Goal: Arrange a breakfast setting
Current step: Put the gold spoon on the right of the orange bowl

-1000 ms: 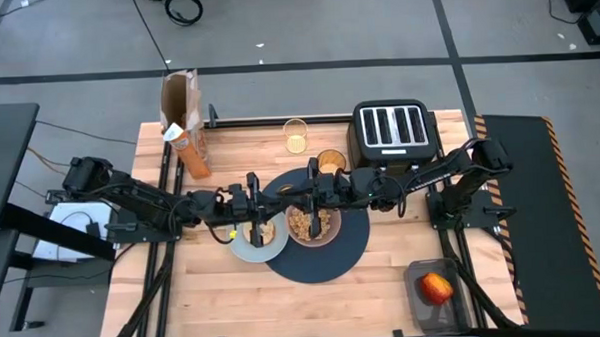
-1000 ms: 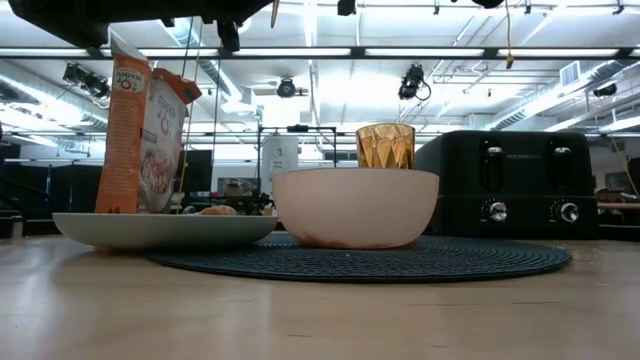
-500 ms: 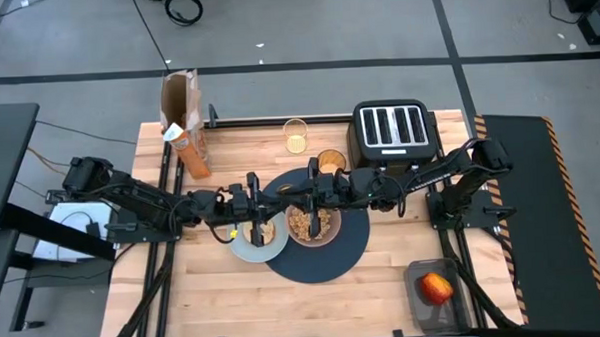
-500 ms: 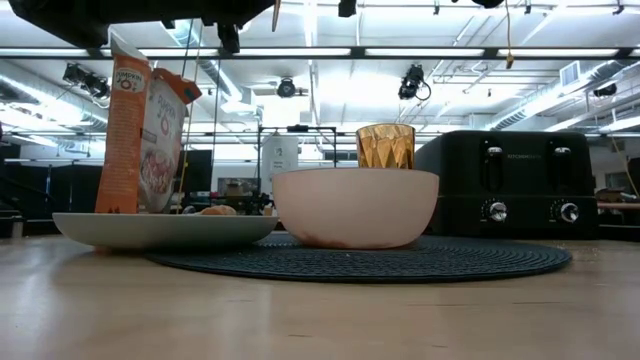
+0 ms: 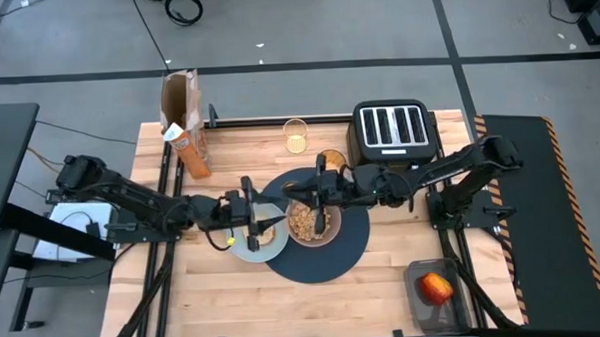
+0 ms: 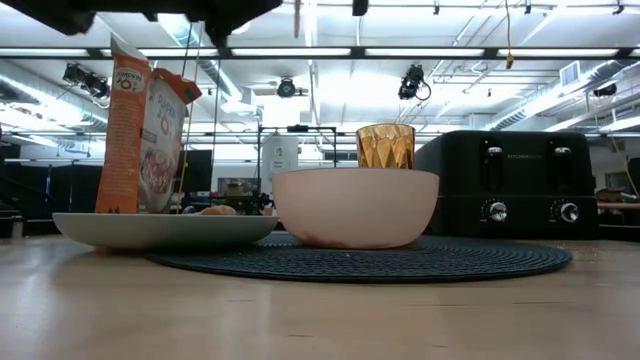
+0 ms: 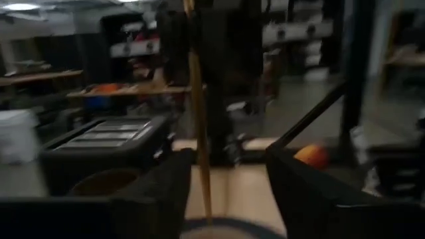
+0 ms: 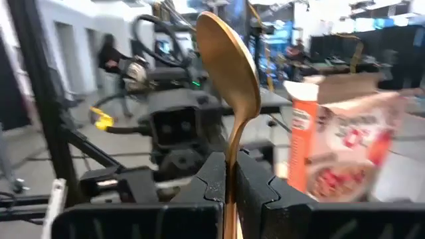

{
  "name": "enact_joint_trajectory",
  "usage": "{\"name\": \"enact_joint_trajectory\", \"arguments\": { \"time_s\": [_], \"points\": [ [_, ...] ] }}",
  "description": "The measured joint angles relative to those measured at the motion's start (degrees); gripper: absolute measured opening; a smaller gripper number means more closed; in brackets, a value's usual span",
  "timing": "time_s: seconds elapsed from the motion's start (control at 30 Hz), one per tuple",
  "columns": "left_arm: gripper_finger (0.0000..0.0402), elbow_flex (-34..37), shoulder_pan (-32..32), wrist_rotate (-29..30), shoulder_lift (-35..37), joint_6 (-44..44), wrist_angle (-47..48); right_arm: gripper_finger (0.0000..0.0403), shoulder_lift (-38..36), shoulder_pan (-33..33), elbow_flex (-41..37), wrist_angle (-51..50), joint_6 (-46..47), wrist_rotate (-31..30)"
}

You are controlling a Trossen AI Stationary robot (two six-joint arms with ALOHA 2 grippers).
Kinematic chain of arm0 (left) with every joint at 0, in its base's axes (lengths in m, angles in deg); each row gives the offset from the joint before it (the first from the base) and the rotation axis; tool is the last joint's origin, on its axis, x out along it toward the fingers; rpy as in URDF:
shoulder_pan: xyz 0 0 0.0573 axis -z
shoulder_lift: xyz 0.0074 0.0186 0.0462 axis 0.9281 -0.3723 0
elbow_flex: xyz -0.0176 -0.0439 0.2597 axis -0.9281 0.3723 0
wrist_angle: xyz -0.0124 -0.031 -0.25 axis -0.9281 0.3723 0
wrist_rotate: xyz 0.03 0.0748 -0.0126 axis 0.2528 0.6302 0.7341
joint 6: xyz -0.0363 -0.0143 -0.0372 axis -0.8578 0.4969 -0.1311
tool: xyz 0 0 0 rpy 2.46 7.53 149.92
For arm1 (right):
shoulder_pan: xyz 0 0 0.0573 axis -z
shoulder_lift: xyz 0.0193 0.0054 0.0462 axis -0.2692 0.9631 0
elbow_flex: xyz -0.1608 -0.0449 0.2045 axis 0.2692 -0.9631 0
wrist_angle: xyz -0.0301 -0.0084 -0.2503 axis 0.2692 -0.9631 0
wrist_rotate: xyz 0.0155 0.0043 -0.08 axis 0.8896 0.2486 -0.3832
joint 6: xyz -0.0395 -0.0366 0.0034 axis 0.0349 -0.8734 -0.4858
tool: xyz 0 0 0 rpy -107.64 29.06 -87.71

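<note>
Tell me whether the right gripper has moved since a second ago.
Yes. In the high view the right gripper, shut on the gold spoon, has shifted toward the toaster, away from the bowl's centre.

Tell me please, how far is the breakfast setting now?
Done: bowl with cereal on the placemat, bagel on the plate, tumbler nearby. In hand: the right tool is shut on the gold spoon; the left tool stands open. Left: place the spoon; the apple waits aside.

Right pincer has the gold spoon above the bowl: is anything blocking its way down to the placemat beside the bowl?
Nothing visible does. The right pincer is shut on the gold spoon, above the pinkish bowl. Bare navy placemat shows on the bowl's toaster side. The left pincer, over the plate, is on the other side.
</note>
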Motion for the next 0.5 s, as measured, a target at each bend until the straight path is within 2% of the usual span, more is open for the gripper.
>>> {"name": "enact_joint_trajectory", "arguments": {
  "time_s": [0.1,0.2,0.33,0.5],
  "points": [
    [0.0245,0.0,1.7,6.2,4.0,2.5,6.9,0.0018,-2.7,-1.1,0.0,-5.6,0.1,-3.2],
    [0.0271,0.0,4.0,11.4,8.7,3.7,15.3,0.0018,-5.8,-3.3,0.0,-12.9,2.6,-6.4],
    [0.0278,0.0,7.1,14.6,14.4,0.8,25.8,0.0018,-11.0,-6.9,0.0,-23.2,11.0,-10.2],
    [0.0279,0.0,10.8,16.1,18.4,-6.1,37.1,0.0018,-16.8,-10.7,0.0,-34.0,26.8,-11.1]
  ]
}}
